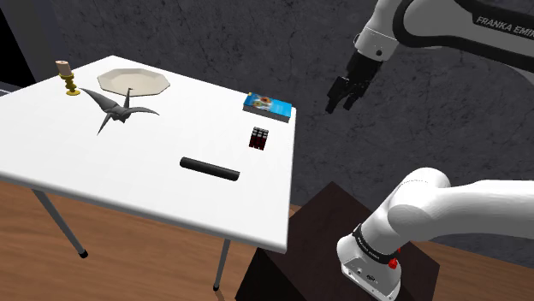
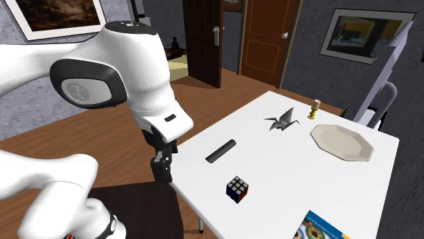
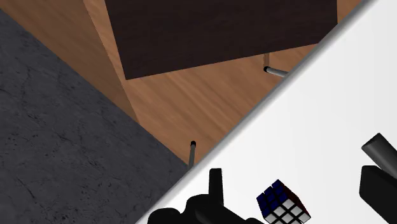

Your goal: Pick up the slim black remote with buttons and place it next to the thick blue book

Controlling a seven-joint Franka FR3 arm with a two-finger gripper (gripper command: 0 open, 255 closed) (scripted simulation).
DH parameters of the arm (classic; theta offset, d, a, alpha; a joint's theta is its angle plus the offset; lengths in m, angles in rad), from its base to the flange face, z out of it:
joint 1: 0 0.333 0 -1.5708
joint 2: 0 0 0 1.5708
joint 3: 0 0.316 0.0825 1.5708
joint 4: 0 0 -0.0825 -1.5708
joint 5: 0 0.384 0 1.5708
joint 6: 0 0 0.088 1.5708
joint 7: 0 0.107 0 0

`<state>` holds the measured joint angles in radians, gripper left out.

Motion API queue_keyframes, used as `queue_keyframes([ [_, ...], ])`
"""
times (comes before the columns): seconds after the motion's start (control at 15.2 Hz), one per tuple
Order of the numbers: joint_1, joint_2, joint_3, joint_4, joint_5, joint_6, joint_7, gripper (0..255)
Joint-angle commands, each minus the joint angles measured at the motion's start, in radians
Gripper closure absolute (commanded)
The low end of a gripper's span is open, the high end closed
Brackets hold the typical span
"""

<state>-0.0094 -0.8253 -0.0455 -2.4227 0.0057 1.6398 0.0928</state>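
Observation:
The slim black remote (image 1: 209, 168) lies flat near the front edge of the white table (image 1: 60, 137), and it shows as a dark bar (image 2: 221, 151) in the second exterior view. The thick blue book (image 1: 268, 105) rests at the table's far corner on the shoulder view's right, well inside the picture. My gripper (image 1: 342, 96) hangs open and empty in the air, just off the table's edge beyond the book. In the wrist view the gripper (image 3: 295, 177) has its fingers (image 3: 215, 184) wide apart, and the remote's end (image 3: 380, 149) is near the right one.
A colour cube (image 1: 259, 138) stands between remote and book, well away from the fingers (image 3: 284, 202). A grey paper crane (image 1: 118, 109), a pale plate (image 1: 133, 82) and a candle holder (image 1: 66, 78) occupy the far side. The dark stand (image 3: 222, 32) sits on wood floor.

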Motion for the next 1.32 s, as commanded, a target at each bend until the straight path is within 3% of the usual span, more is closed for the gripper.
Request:
queue_keyframes([
  [0.0, 0.000, 0.000, 0.000, 0.000, 0.000, 0.000, 0.000, 0],
  [0.59, 0.094, 0.257, 0.091, 0.022, 0.025, 0.233, -0.033, 0],
  [1.25, 0.172, 0.576, 0.199, 0.135, 0.000, 0.433, -0.051, 0],
])
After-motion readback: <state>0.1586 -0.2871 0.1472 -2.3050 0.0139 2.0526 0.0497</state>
